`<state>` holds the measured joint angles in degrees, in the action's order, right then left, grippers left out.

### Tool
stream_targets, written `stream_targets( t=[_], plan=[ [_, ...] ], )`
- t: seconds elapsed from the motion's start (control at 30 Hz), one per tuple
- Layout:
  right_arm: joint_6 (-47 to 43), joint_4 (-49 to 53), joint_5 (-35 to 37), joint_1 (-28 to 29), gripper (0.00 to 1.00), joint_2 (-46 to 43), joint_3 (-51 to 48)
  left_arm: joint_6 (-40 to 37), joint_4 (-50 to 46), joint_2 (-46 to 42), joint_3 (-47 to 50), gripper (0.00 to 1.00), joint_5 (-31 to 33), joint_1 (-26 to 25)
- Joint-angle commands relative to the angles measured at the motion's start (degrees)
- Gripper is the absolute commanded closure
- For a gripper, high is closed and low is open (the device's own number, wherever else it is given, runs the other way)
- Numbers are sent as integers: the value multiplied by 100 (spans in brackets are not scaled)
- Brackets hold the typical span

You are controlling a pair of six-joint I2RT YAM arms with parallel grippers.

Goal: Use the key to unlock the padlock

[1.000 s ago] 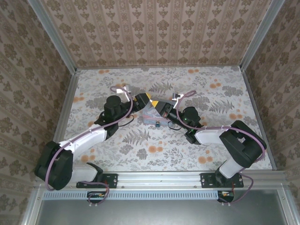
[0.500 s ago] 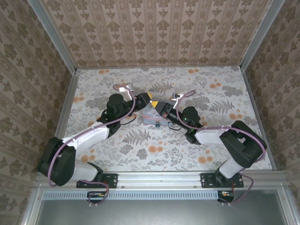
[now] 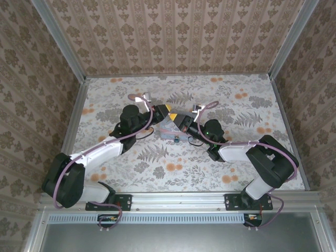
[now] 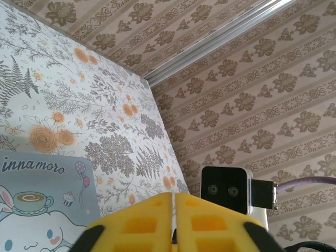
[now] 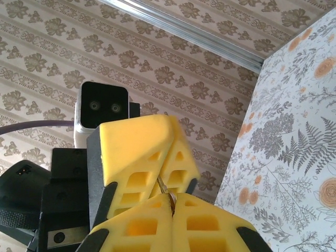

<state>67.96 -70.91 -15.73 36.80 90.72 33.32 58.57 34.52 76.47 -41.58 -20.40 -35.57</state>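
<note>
My two grippers meet tip to tip above the pale-blue cartoon tin [image 3: 169, 131]. In the right wrist view my right gripper [image 5: 172, 197] is shut on the thin dark key [image 5: 167, 190], which sticks up out of the seam between its yellow fingers. The key's other end goes into the seam of my left gripper [image 5: 168, 136], whose yellow fingers are pressed together on it. From the left wrist, the left gripper [image 4: 173, 196] shows a closed seam with a dark sliver low in it. The tiny dark padlock [image 3: 177, 139] lies at the tin's near edge.
The floral table [image 3: 231, 105] is walled by patterned panels at the back and sides. The tin's cartoon print [image 4: 37, 210] lies below the left fingers. The right wrist's camera block [image 4: 224, 190] sits close behind the left fingertips. Open floor lies around the tin.
My left gripper has closed from wide open to shut, clamping on the key that the right gripper holds. The left arm shifted slightly. The right arm stayed still.
</note>
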Motion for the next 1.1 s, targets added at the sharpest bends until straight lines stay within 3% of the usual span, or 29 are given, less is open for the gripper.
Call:
stream_targets(
  t=[0.0, 0.1, 0.17, 0.33, 0.43, 0.67, 0.97, 1.07],
  plan=[
    [16, -173, -103, 27, 100, -35, 162, -65, 133, 61, -133, 100, -43, -26],
    [24, -139, -81, 29, 100, -43, 184, -56, 167, 54, -112, 100, -19, -37],
    [33, -142, -28, 21, 90, -62, 190, -50, 195, 44, -104, 100, 5, -45],
    [69, -131, -10, 21, 79, -54, 244, -56, 221, -9, -54, 100, 89, -55],
    [90, -134, -1, 18, 79, -32, 262, -56, 248, -9, -52, 100, 111, -64],
    [127, -182, -1, 24, 90, 20, 271, -56, 270, -13, -25, 100, 146, -81],
    [174, -292, 8, 21, 86, 95, 311, -82, 274, -1, 12, 100, 159, -117],
    [175, -290, -15, 21, 91, 105, 344, -82, 274, 0, 23, 100, 168, -125]
  ],
)
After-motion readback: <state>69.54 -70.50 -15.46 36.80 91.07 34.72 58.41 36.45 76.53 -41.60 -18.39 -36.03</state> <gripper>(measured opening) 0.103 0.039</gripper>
